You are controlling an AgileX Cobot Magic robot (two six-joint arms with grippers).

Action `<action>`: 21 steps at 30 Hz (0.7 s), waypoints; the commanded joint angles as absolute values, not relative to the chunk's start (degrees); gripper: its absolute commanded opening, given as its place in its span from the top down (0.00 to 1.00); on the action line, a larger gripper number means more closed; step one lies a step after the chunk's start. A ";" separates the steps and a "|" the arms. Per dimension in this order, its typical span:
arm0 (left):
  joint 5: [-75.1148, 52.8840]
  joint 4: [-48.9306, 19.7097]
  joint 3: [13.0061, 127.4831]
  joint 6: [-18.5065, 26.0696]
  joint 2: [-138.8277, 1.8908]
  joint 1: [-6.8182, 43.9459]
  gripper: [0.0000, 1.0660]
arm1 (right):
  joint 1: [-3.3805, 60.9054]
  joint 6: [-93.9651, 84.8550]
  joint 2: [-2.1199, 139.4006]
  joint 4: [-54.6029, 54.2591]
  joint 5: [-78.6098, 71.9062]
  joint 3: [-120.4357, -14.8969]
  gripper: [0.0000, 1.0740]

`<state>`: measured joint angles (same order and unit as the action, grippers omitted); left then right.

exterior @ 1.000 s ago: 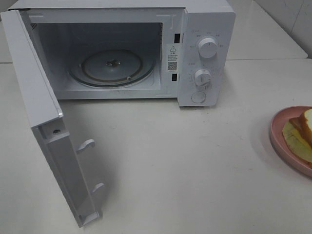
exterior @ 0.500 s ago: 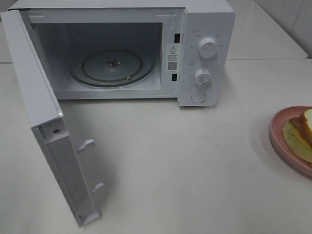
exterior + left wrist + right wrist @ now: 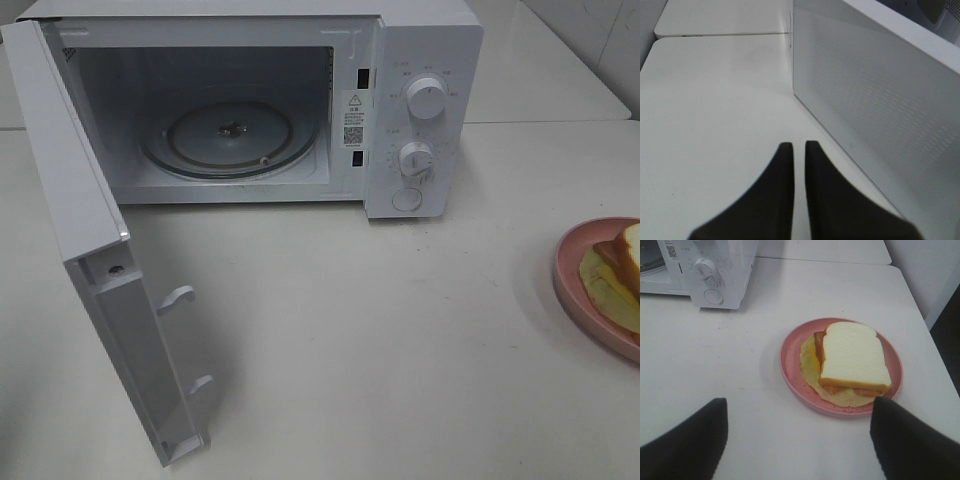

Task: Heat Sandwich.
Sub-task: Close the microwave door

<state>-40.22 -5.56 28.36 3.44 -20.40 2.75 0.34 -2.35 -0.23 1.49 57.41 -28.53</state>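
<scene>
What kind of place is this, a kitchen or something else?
Probably a kitchen-style test setup. A white microwave stands with its door open on a plain white table, a sandwich sits on a pink plate, and tiled wall shows at the back.

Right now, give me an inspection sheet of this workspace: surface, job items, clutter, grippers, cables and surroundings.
Surface: white table, bare between microwave and plate.
Job's things: sandwich on the pink plate, at the table's right edge; microwave door swung wide open, glass turntable with nothing on it.
Clutter: nothing seen.
Grippers: left gripper nearly closed, holding nothing, beside the door's outer face; right gripper open, over the near side of the plate.
Cables: nothing seen.
Surroundings: pale tiled wall at the back right.
</scene>
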 commanded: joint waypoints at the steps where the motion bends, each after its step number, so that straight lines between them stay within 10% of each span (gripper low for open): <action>1: -32.83 -5.33 25.21 3.27 -23.20 2.64 1.00 | -0.06 -2.52 -1.83 1.49 56.95 -28.48 0.29; 21: 13.06 -5.39 13.58 3.55 -49.45 2.64 1.00 | -0.06 -2.52 -1.83 1.49 56.95 -28.48 0.29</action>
<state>7.79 -5.44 13.64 3.44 -47.04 2.75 0.34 -2.35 -0.23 1.49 57.41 -28.53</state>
